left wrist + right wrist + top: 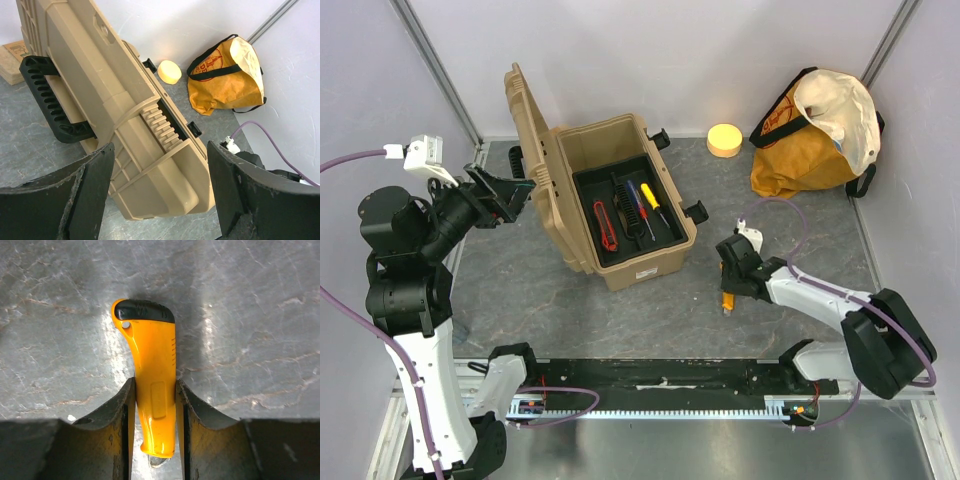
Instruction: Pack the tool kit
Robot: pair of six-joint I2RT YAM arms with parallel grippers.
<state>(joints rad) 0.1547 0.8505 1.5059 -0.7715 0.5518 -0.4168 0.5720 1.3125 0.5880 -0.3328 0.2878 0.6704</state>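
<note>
While the left gripper [520, 188] is hovering spread wide beside the raised lid, the right gripper [155, 385] is pinching the yellow utility knife [150, 350] by its handle, seemingly flat on the tabletop [250, 315], ready for lifting. The tool kit [645, 262] is sitting open, up-left of that claw, well apart.

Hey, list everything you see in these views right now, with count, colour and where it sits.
toolbox: 1, tan, table centre, lid open
red knife: 1, red, toolbox tray, left
toothed tool: 1, black, tray middle
blue screwdriver: 1, blue handle, tray
yellow screwdriver: 1, yellow handle, tray right
disc: 1, yellow, table back
cloth bag: 1, orange-yellow, back right
block: 1, tan, behind lid
utility knife: 1, yellow, black tip, on table
left fingers: 2, black, open beside lid
right fingers: 2, black, against utility knife
</note>
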